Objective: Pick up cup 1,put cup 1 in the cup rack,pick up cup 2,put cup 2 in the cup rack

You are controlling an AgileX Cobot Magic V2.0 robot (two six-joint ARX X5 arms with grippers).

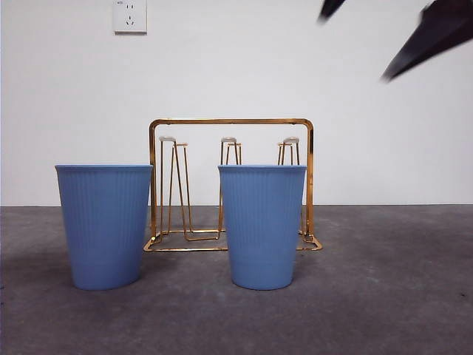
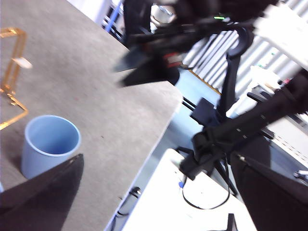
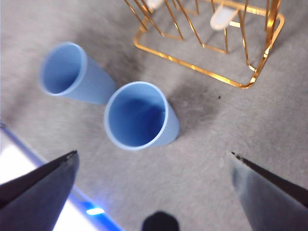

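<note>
Blue cups (image 1: pixel 262 225) upright before gold rack (image 1: pixel 230 122); wall socket (image 1: pixel 130 16) behind.

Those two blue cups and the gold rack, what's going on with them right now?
Nothing is held at the moment. Both blue cups, the left cup and the right cup, stand upright on the table in front of the gold cup rack, whose prongs are bare. The right gripper is moving, open, high up and to the right of the nearer cup, seemingly lining up a first pick. The left gripper is open too, off near the table's edge.
</note>
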